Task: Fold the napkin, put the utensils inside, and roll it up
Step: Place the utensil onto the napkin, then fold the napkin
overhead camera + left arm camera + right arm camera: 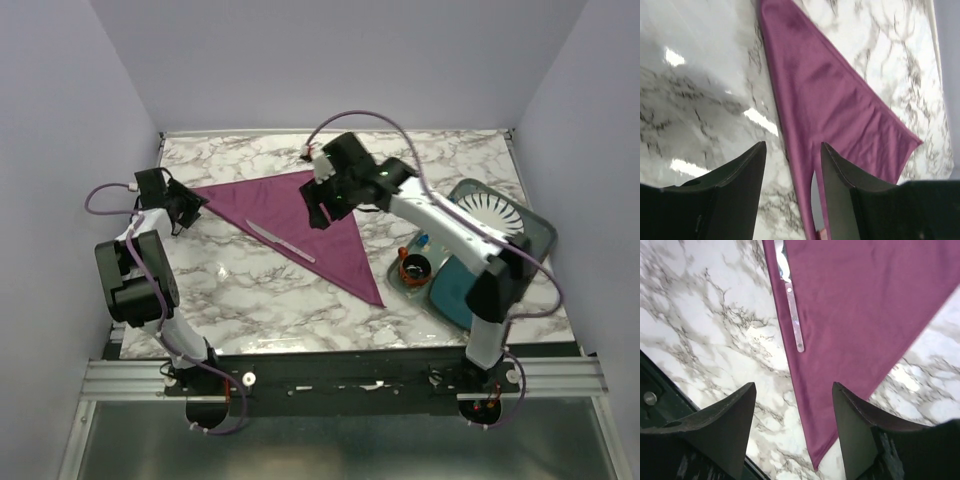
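Note:
The plum-purple napkin (310,225) lies flat on the marble table, folded into a triangle. The silver knife (280,241) rests on it along the long near edge. My left gripper (190,205) hovers at the napkin's left corner. In the left wrist view the left gripper (792,155) stands open over the napkin (830,100), with the knife (813,200) tip showing low between the fingers. My right gripper (322,210) hangs above the napkin's far corner. In the right wrist view the right gripper (792,390) is open and empty above the napkin (865,315) and knife (791,305).
At the right, a white plate (490,210) sits in a grey-green tray, behind a teal-blue piece (455,290). A small orange-rimmed dark cup (413,267) stands beside the teal-blue piece. The black table edge (330,355) runs along the front, and walls close in at the back and sides.

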